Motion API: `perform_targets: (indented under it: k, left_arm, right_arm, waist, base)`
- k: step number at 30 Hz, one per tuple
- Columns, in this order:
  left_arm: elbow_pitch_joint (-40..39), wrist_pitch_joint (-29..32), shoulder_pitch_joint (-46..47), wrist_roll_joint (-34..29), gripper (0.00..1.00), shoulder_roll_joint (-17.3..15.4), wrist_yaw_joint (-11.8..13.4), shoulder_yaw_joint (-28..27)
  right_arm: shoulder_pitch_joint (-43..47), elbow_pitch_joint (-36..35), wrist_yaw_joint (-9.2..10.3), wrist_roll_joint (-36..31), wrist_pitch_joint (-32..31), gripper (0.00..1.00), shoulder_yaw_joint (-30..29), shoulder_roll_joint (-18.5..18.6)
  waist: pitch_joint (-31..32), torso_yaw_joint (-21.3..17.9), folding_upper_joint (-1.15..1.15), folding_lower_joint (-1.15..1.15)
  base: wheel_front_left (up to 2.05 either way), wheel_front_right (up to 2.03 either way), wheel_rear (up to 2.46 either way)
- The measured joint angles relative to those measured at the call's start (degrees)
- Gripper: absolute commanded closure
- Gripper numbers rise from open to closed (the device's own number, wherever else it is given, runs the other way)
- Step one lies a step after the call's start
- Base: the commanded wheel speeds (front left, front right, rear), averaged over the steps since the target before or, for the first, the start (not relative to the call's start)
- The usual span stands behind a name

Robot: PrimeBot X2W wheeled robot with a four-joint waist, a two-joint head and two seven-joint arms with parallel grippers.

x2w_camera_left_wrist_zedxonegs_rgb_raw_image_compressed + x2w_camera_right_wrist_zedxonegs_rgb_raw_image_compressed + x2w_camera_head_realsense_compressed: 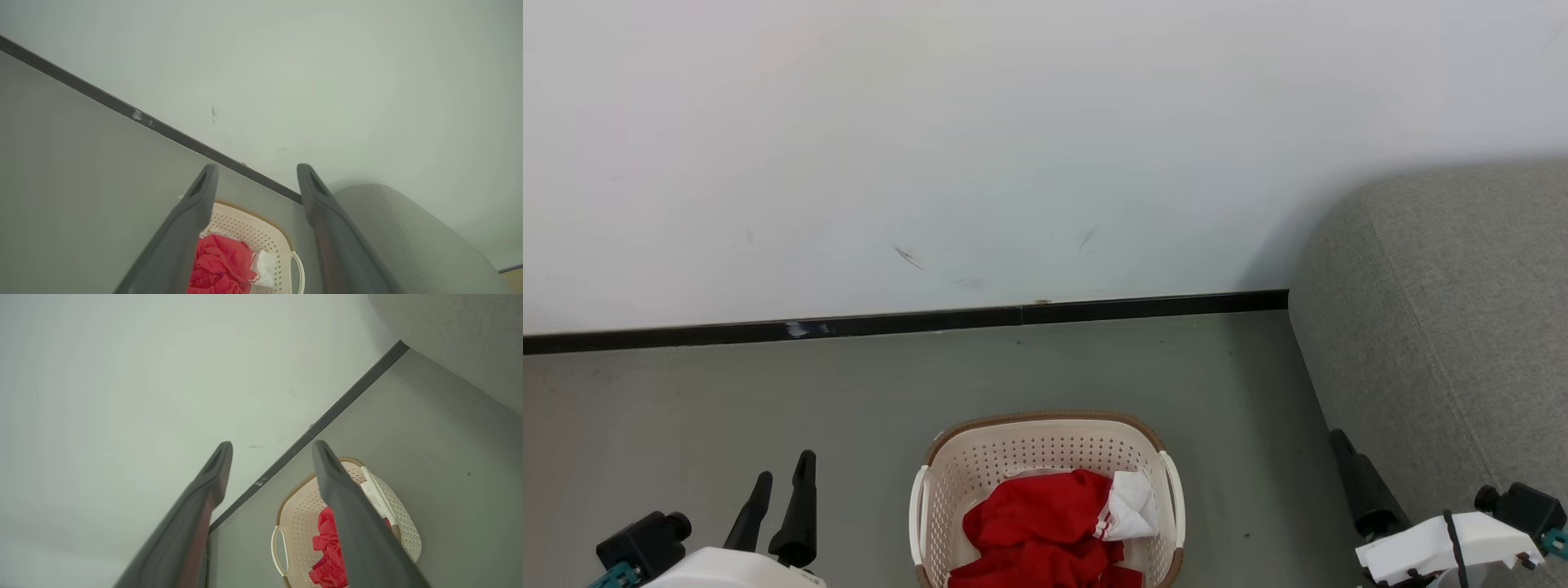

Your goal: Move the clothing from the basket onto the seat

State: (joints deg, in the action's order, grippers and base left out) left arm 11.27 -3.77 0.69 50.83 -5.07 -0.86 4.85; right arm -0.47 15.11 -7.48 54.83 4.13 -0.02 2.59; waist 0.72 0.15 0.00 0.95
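Observation:
The cream perforated basket (1045, 447) stands on the floor at the bottom centre of the head view. Red clothing (1037, 531) with a white section (1131, 506) lies bunched inside it. The grey seat (1445, 327) rises at the right, beside the basket. My left gripper (783, 475) hovers open to the left of the basket, holding nothing. My right gripper (1343, 449) is to the right of the basket, against the seat's edge. The left wrist view shows the open left gripper (257, 171) with the basket (261, 222) and clothing (220, 261) beyond its fingers. In the right wrist view the right gripper (273, 448) is open and empty to the right of the basket (298, 514).
A white wall with a black baseboard (931, 320) runs behind the basket. Grey floor (727, 408) stretches to the left and in front of the wall. The seat (408, 237) closes off the right side.

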Motion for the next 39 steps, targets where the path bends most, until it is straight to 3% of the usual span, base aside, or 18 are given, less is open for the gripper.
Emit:
perform_targets:
  k: [18,39]
  left_arm:
    - [-1.2,-3.5,-0.3,-16.4,0.0,-0.6,5.0,3.1]
    - [-2.8,-7.9,-1.2,-33.6,0.0,-1.6,10.0,5.0]
  right_arm:
    - [0.2,-0.2,-0.01,-18.5,3.5,0.0,1.3,-0.2]
    - [0.2,-0.7,-0.01,-39.0,7.4,0.0,2.9,-0.2]
  waist:
    - [0.1,0.0,0.0,-0.79]
    - [0.3,0.0,0.0,-0.9]
  base:
    - [0.0,0.0,0.0]
    - [0.0,0.0,0.0]
